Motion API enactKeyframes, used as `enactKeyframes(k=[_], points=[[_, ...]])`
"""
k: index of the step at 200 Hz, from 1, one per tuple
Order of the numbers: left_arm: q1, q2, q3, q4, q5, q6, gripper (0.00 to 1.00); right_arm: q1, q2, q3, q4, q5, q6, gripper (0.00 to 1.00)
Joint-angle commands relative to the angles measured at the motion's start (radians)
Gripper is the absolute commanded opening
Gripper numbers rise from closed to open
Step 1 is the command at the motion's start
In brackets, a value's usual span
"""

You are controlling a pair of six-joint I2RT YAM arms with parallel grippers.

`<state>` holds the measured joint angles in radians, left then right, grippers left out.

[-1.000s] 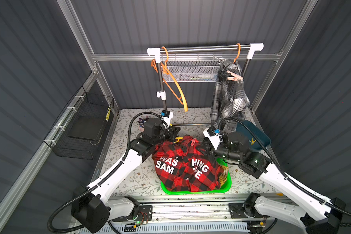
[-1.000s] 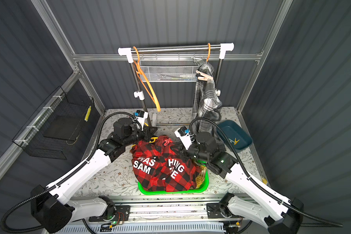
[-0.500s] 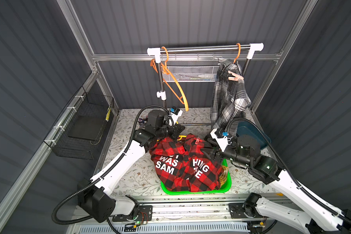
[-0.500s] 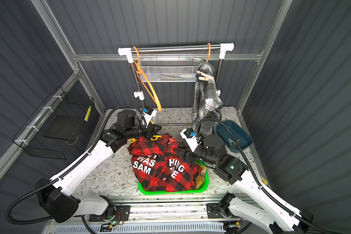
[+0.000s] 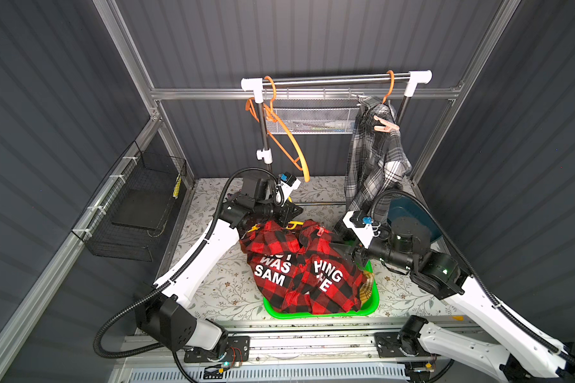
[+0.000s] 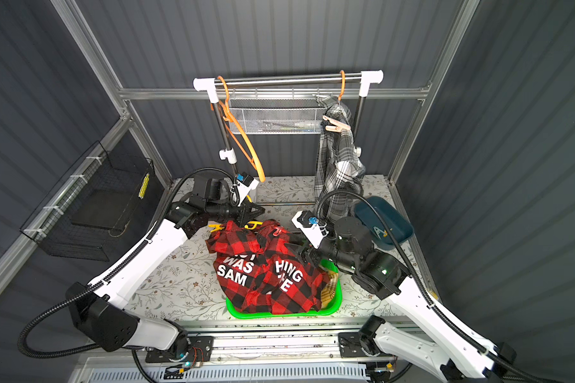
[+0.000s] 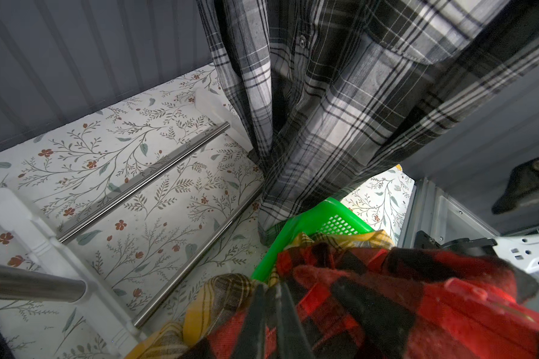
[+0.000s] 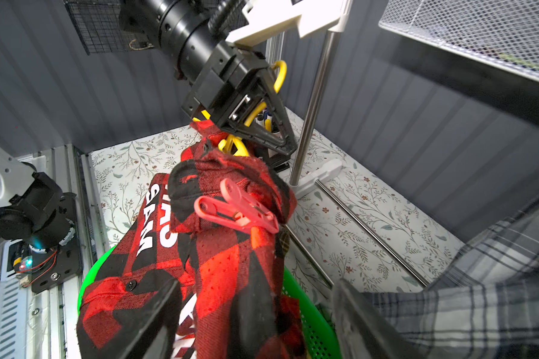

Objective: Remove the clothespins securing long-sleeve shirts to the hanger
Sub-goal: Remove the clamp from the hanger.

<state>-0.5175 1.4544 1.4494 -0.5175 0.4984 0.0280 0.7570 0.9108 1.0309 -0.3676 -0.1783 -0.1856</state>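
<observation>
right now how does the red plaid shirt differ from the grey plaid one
The red plaid shirt lies bunched over the green basket; the grey plaid shirt hangs from the rail. The red one bears white letters; the grey one none. Both are clipped: red clothespin and salmon-pink clothespin.

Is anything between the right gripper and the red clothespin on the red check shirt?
No separate object. In the right wrist view the red clothespin shows uncovered ahead of the open right gripper; only fabric of the red check shirt bulges between the fingers.
</observation>
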Motion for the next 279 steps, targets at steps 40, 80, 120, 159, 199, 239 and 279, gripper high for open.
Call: enactKeyframes(k=[40, 80, 120, 159, 199, 239, 279], points=[[0.009, 0.034, 0.052, -0.048, 0.056, 0.028, 0.00, 0.010, 0.077, 0.074, 0.041, 0.004, -0.057, 0.78], [0.010, 0.046, 0.055, -0.055, 0.065, 0.030, 0.00, 0.010, 0.126, 0.110, 0.051, -0.014, -0.083, 0.77], [0.011, 0.049, 0.057, -0.056, 0.069, 0.030, 0.00, 0.011, 0.156, 0.124, 0.057, -0.033, -0.094, 0.76], [0.013, 0.054, 0.060, -0.058, 0.072, 0.027, 0.00, 0.014, 0.182, 0.138, 0.063, -0.039, -0.096, 0.73], [0.016, 0.055, 0.058, -0.058, 0.074, 0.028, 0.00, 0.020, 0.203, 0.158, 0.058, -0.039, -0.103, 0.62], [0.023, 0.052, 0.057, -0.056, 0.077, 0.026, 0.00, 0.024, 0.233, 0.161, 0.049, -0.041, -0.104, 0.46], [0.032, 0.050, 0.055, -0.051, 0.085, 0.022, 0.00, 0.025, 0.232, 0.162, 0.039, -0.037, -0.104, 0.30]])
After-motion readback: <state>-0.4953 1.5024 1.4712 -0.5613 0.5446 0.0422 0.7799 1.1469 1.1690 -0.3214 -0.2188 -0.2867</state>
